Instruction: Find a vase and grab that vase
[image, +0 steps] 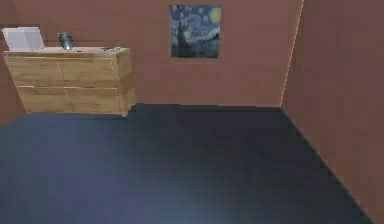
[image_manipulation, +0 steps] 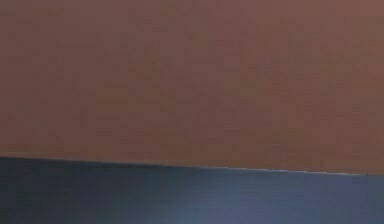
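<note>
Dark blue floor (image: 200, 170) spans the foreground and meets reddish-brown walls (image: 240, 60). One wooden dresser (image: 70, 85) stands against the far wall at the forward view's left. On its top sit one white flat object (image: 22, 38) and, near it, one small grey-blue vessel (image: 66, 41) (possibly the vase). One painting (image: 195, 32) hangs on the same wall. The gripper's state cannot be told.

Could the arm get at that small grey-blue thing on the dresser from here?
Probably not yet: the grey-blue thing sits on the dresser far across bare floor, and the arm's side faces wall.
</note>
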